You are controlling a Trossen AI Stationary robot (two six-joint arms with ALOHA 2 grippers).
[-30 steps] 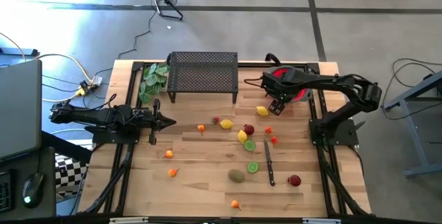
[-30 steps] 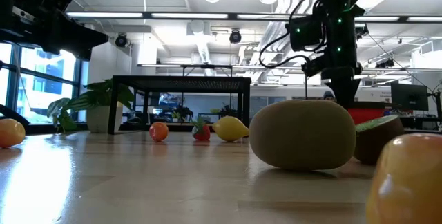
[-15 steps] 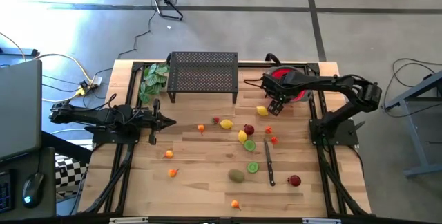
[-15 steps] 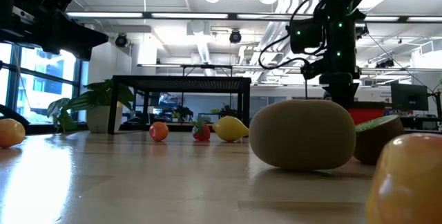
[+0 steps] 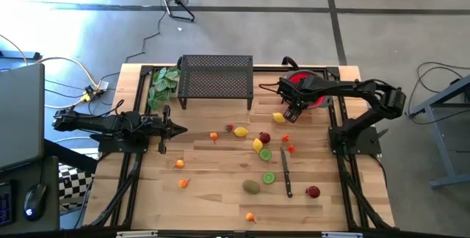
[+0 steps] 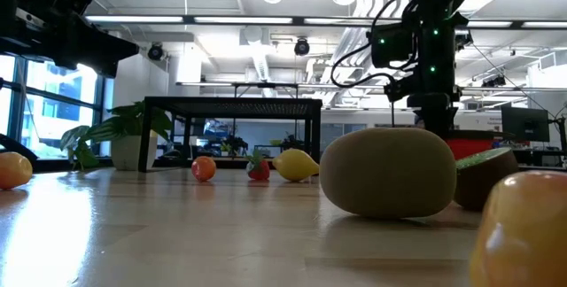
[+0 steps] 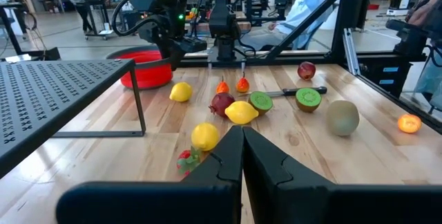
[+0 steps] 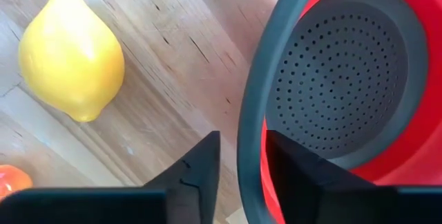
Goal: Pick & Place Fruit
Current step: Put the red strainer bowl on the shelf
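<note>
I see the right arm stretched across the table's far edge, its gripper (image 8: pixel 238 156) narrowly parted astride the red perforated bowl's grey rim (image 8: pixel 250 106), gripping nothing. A yellow plastic lemon (image 8: pixel 70 53) lies beside, long axis pointing diagonally. Left gripper (image 7: pixel 242 148) is closed, empty.

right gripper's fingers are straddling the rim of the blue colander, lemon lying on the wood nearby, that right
Not quite: the colander is red with a dark grey rim, not blue, as the right wrist view shows. The rest holds: the right gripper has one finger on each side of that rim, and the lemon lies on the wood nearby.
</note>
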